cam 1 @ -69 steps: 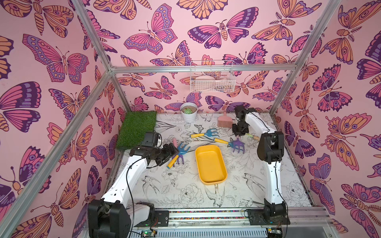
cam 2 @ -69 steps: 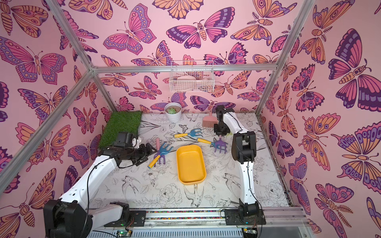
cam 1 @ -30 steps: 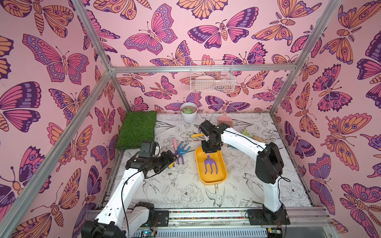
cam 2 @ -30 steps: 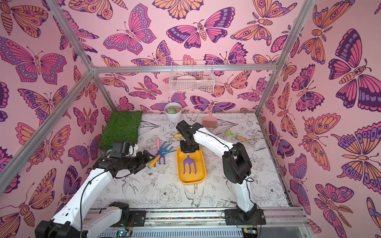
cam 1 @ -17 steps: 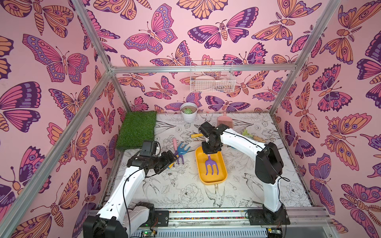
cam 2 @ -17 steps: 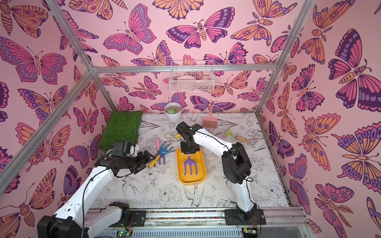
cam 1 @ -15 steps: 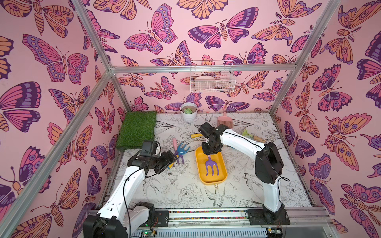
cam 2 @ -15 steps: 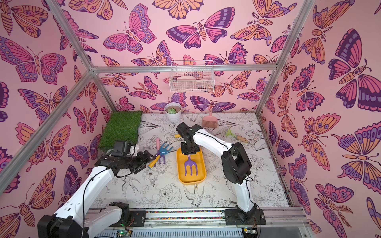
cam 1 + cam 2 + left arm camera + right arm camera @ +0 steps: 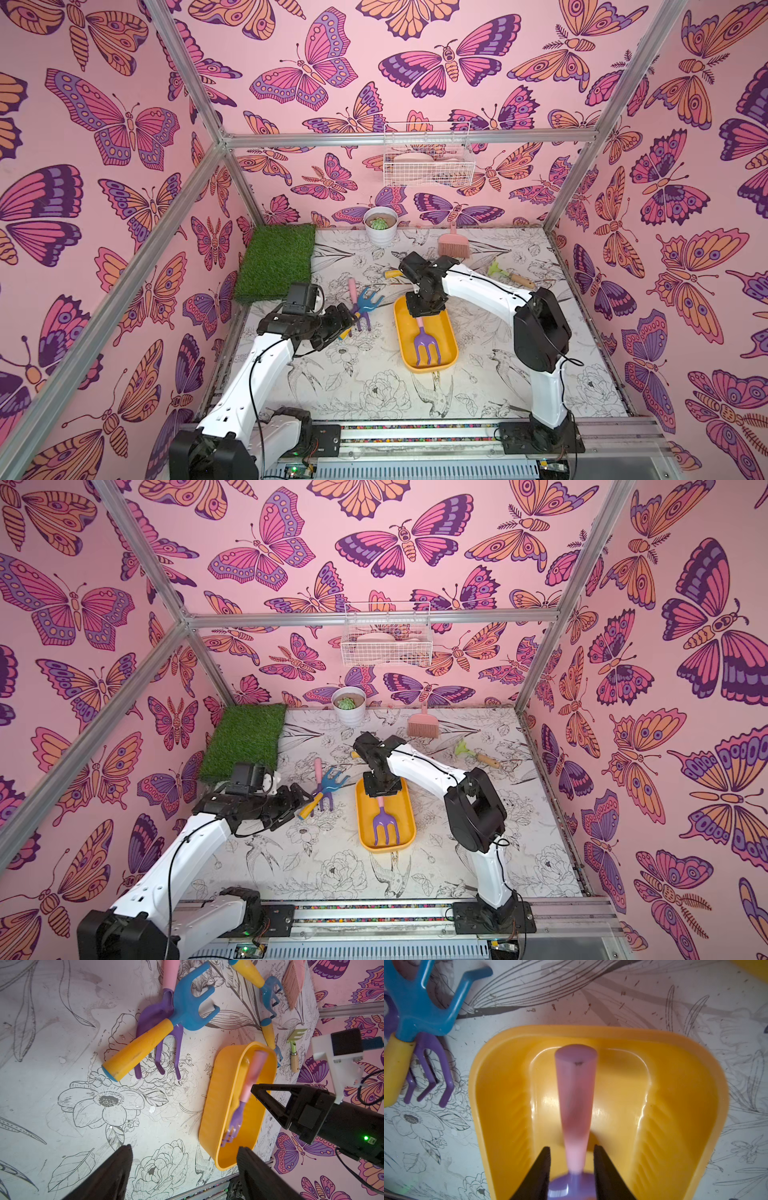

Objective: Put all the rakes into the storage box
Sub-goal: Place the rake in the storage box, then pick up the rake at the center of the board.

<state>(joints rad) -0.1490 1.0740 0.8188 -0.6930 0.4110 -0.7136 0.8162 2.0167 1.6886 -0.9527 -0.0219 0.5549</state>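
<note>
At the far left a grass mat (image 9: 276, 259) lies against the wall, out of the work. Next to it the left gripper (image 9: 185, 1148) hovers low over the tabletop (image 9: 374, 386), fingers spread wide and holding nothing. It looks parked clear of the job rather than reaching. Just ahead of it a blue claw (image 9: 193, 1001) lies crossed over a purple claw (image 9: 153, 1016), both outside the box and untouched. In the middle sits the storage box (image 9: 428, 369), and the rake (image 9: 425, 345) lies inside it lengthwise, which looks like the only way it fits. Its purple head points toward the near end and its pink handle up by the far wall. Over that handle hangs the right gripper (image 9: 571, 1148), jaws a little apart with a gap on either side, so it pinches nothing and the box seems to carry the rake's weight. The handle is blurred, so it may not have settled. The placing looks as good as done. A straight lift would keep the fingers from catching the handle. Further right, a pink brush (image 9: 453, 247) and a green hand fork (image 9: 509, 274) lie well apart from the box.
</note>
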